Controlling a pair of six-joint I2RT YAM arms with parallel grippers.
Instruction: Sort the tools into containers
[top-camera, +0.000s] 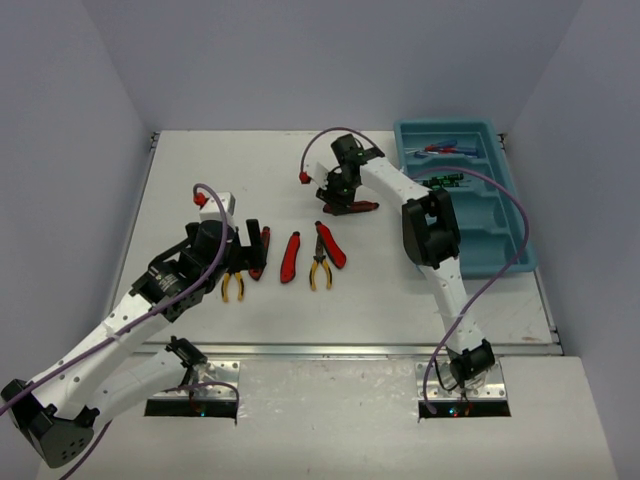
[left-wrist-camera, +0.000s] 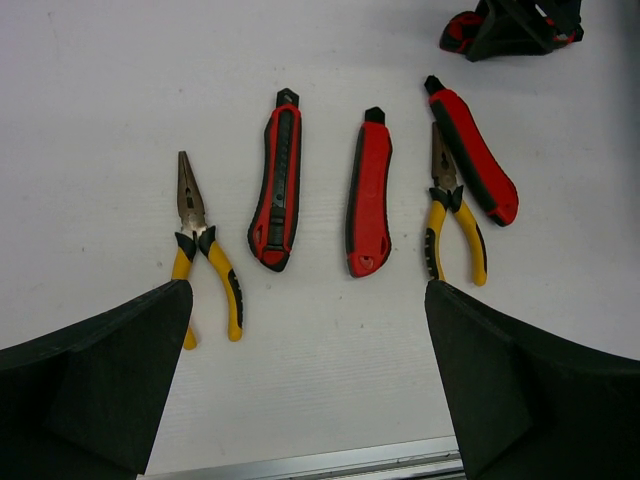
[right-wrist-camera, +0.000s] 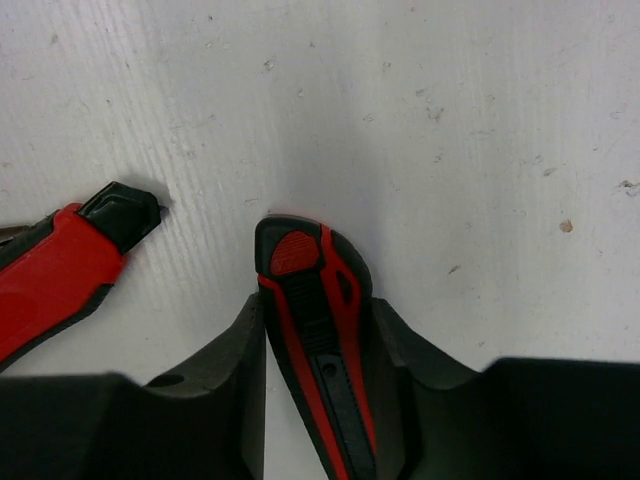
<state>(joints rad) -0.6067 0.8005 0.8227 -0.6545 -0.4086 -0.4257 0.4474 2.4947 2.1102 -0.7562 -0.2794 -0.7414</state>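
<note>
Two robot arms work over a white table (top-camera: 200, 180) strewn with hand tools. The right end effector (right-wrist-camera: 320, 302) is clamped on a red utility knife (right-wrist-camera: 300, 250). Its fingers (right-wrist-camera: 235, 370) press against both flanks of the handle, and the knife's rounded end pokes out beyond them. The knife rests on the table. That grasp is at mid-table, to the left of the teal tray (top-camera: 440, 126), which stands along the table's right edge. Blue-handled screwdrivers (top-camera: 447, 148) lie in the tray's farthest compartment, and the next compartment toward the arms holds black-green screwdrivers (top-camera: 445, 182). The left end effector (left-wrist-camera: 308, 290) hangs with its jaws spread wide, gripping nothing, above a row of five tools in the near half of the table. Seen from the left wrist, the row runs from left to right. It starts with yellow-handled pliers (left-wrist-camera: 205, 255), then a black-striped knife (left-wrist-camera: 280, 185), a plain red knife (left-wrist-camera: 368, 195) and a second pair of pliers (left-wrist-camera: 452, 220). Last is a slanted knife (left-wrist-camera: 475, 160), just beside that pair's nose and apparently touching it. The first three lie apart from one another, and all five point away from the arms.
</note>
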